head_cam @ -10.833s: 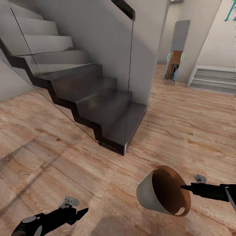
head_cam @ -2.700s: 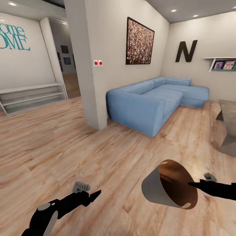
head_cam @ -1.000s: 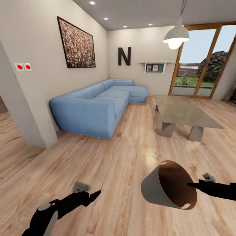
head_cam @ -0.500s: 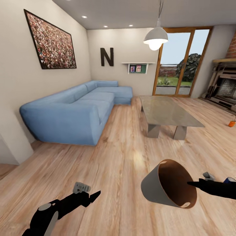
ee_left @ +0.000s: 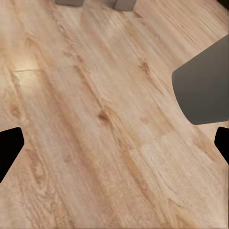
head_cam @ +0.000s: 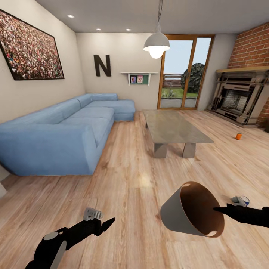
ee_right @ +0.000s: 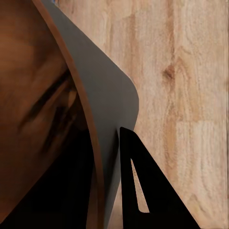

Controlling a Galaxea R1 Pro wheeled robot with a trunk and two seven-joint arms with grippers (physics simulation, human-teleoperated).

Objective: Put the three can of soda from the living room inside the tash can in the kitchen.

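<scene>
Across the living room floor (head_cam: 127,179), we faced a blue sofa (head_cam: 63,130), a glass-topped table (head_cam: 173,129) and a brick fireplace (head_cam: 243,97). Our right gripper (head_cam: 218,210) was clamped on the tash can's (head_cam: 190,215) rim, holding the bin tipped above the planks. Our left gripper (head_cam: 108,223) hung empty, its jaws apart. An orange can (head_cam: 238,136) stood near the fireplace; a blue one (head_cam: 243,201), possibly, lay just beyond our right arm.

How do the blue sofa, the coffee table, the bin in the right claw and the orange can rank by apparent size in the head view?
1. Blue sofa
2. Coffee table
3. Bin, enlarged by nearness to the camera
4. Orange can, far off on the floor
</scene>
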